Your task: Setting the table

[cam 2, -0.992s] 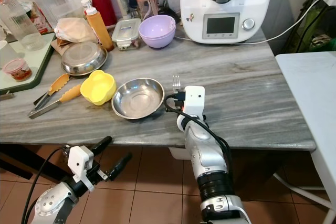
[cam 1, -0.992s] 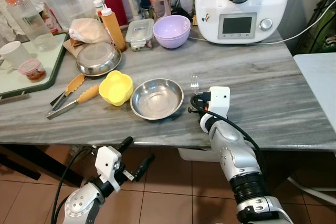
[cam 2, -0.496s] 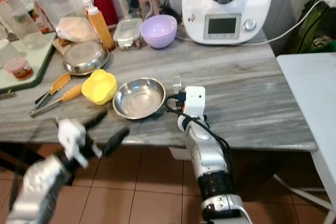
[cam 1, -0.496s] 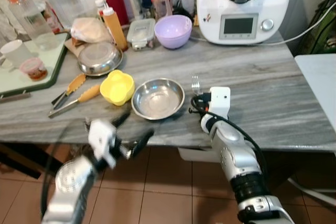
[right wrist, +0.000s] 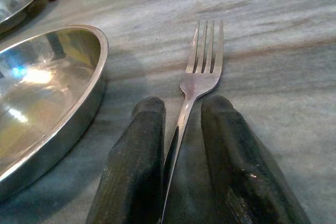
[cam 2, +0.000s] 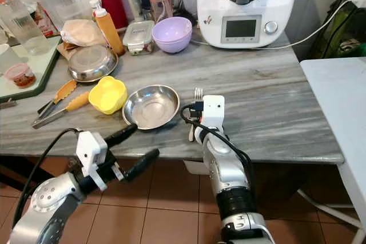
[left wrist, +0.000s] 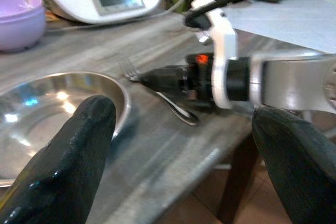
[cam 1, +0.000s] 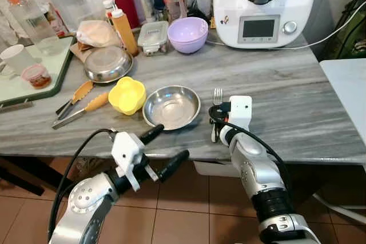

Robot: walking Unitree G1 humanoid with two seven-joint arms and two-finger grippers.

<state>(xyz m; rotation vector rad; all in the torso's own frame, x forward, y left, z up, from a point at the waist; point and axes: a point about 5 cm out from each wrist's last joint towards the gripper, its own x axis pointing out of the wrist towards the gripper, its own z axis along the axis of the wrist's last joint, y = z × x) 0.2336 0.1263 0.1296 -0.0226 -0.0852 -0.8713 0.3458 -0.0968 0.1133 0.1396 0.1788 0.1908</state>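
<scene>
A steel fork (right wrist: 205,61) lies on the grey marble counter (cam 1: 297,112), tines pointing away from me, just right of a shallow steel bowl (cam 1: 171,107). My right gripper (cam 1: 216,117) rests low on the counter, partly open around the fork's handle; both black fingers (right wrist: 136,145) stand apart. My left gripper (cam 1: 164,150) hovers open at the counter's front edge, just in front of the bowl, with nothing between its fingers (left wrist: 68,156). The left wrist view shows the bowl (left wrist: 47,114), the fork (left wrist: 131,72) and the right wrist beyond.
Left of the bowl sit a yellow flower-shaped cup (cam 1: 127,94) and orange-tipped tongs (cam 1: 77,104). Behind are a steel plate (cam 1: 107,64), a purple bowl (cam 1: 187,32), an orange bottle (cam 1: 123,30), a white kitchen machine (cam 1: 260,4) and a green tray (cam 1: 63,67). A white table (cam 1: 346,84) stands right.
My left arm has come up from below the counter and swung right, towards the front of the bowl. The right gripper has stayed almost still; the fork has shifted a little to the right and towards the front.
</scene>
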